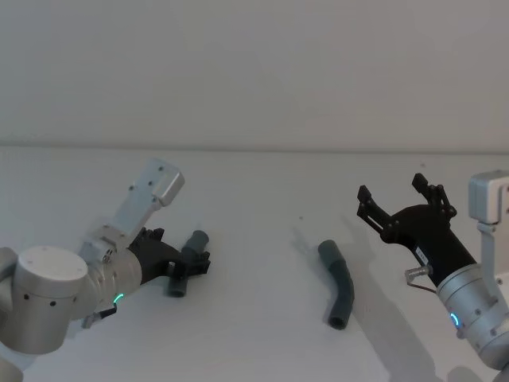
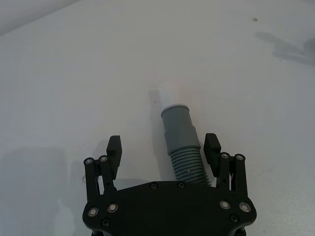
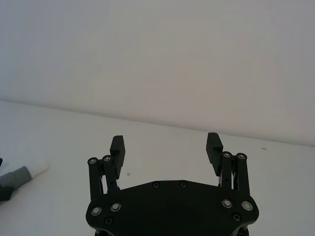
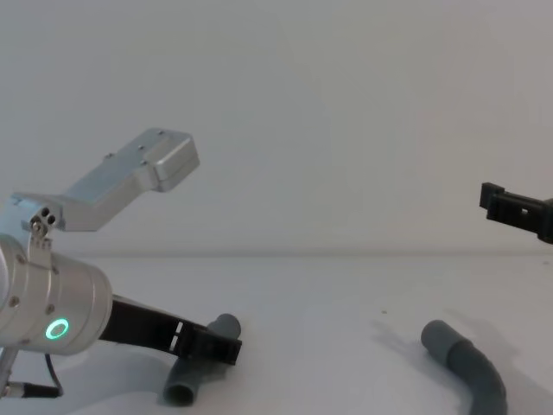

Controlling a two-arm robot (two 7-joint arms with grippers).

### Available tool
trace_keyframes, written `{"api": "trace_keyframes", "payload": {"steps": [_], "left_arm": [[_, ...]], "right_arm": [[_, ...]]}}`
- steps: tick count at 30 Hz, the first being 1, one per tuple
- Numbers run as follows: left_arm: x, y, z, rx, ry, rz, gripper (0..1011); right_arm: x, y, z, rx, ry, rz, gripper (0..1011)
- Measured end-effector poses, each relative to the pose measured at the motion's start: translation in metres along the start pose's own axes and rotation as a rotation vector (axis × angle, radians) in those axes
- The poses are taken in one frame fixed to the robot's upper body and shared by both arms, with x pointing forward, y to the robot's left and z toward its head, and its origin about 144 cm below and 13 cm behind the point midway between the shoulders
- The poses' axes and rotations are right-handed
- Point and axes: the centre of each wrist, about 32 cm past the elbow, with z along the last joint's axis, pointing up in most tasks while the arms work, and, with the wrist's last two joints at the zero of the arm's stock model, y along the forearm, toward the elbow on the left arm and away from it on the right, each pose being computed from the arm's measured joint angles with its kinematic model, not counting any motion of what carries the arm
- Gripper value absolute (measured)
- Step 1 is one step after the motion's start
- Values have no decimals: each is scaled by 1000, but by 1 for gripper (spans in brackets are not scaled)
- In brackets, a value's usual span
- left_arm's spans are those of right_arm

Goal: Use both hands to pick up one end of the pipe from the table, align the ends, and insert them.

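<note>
1. Left gripper (image 2: 163,144): a long black plastic two-finger unit on a silver cylindrical wrist with a green ring. Its fingers (image 2: 114,147) are spread wide and pinch nothing.

2. First pipe piece (image 2: 181,135): a short dark-grey bent hose with a ribbed body and a smooth grey cuff. It sits between the left fingers. In the left wrist view it lies just beside one finger, and a wide gap separates it from the other. The cuff extends forward past the fingertips. A short white spigot (image 2: 170,93) projects from the cuff end.

3. In the head view, the piece (image 1: 191,256) crosses the finger gap, with one end on either side of the fingers.

4. Right gripper (image 1: 391,189): same construction. Its fingers (image 3: 117,146) are spread apart with nothing between them. In the chest view, a fingertip (image 4: 505,206) is held well above the plain flat white table (image 1: 262,199).

5. Second pipe piece (image 1: 339,282): a dark-grey bent hose of the same kind. It lies on the table, well apart from the right fingertips and on the side nearer the left gripper.
</note>
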Motion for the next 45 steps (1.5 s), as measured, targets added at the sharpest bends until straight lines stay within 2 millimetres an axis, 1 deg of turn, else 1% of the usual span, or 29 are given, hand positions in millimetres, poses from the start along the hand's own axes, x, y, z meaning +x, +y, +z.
{"api": "trace_keyframes", "payload": {"steps": [15,18,19,21,25,27,29,31,32,34,35,36,37,38,39,41,45], "left_arm": [[-1,-1,1,-2,11,-17,1001],[-1,-2,1,-1,14,-20,973],[-1,-2,1,-1,15,-21,935],[-1,-2,2,-1,16,-23,907],[-1,-2,2,0,20,-28,808],[-1,-2,2,-1,21,-29,714],[-1,-3,2,0,22,-30,674],[-1,-3,2,0,23,-31,595],[-1,-3,2,-1,23,-32,595],[-1,-3,2,-1,23,-32,534],[-1,-3,2,-1,24,-33,473],[-1,-3,2,-1,24,-33,450],[-1,-3,2,-1,24,-33,390],[-1,-3,2,-1,24,-33,390],[-1,-3,2,-1,25,-34,365],[-1,-3,3,-1,25,-34,348],[-1,-3,3,0,25,-35,348]], "right_arm": [[0,0,0,0,0,0,1000],[0,0,0,0,0,0,1000],[0,0,0,0,0,0,1000],[0,0,0,0,0,0,1000],[0,0,0,0,0,0,1000],[0,0,0,0,0,0,1000],[0,0,0,0,0,0,1000],[0,0,0,0,0,0,1000],[0,0,0,0,0,0,1000],[0,0,0,0,0,0,1000],[0,0,0,0,0,0,1000],[0,0,0,0,0,0,1000],[0,0,0,0,0,0,1000],[0,0,0,0,0,0,1000],[0,0,0,0,0,0,1000],[0,0,0,0,0,0,1000],[0,0,0,0,0,0,1000]]}}
